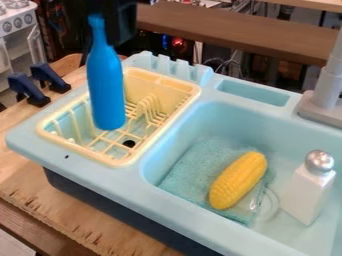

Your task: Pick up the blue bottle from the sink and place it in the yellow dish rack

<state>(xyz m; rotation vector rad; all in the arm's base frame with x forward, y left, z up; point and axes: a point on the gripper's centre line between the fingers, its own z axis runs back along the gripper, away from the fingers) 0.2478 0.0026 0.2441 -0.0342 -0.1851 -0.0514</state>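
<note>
Tool: at the top of the camera view, dark, right at the neck of the blue bottle. How far open it is cannot be told; nor can it be made out whether it has hold of the neck.

Bottle: upright, with its base within the outline of the pale yellow dish rack. Whether the base rests on the rack's bars or hangs just above them cannot be determined.

Rack: on the left part of the light blue sink unit, beside the basin. Upright prongs along its right side; a small dark round spot shows through the bars near the bottle's base.

Basin contents: a teal cloth spread on the floor of the basin, towards its left side; a yellow corn cob lying at a slant on the cloth. To the right of the cob, a white shaker with a rounded silvery top, tilted slightly. Between cob and shaker, a clear item, outline partly indistinct.

Surroundings: grey faucet at the right edge of the camera view, on the unit's rear rim. Sink unit sits on a wooden counter; two dark blue clamps near its rear left corner.
</note>
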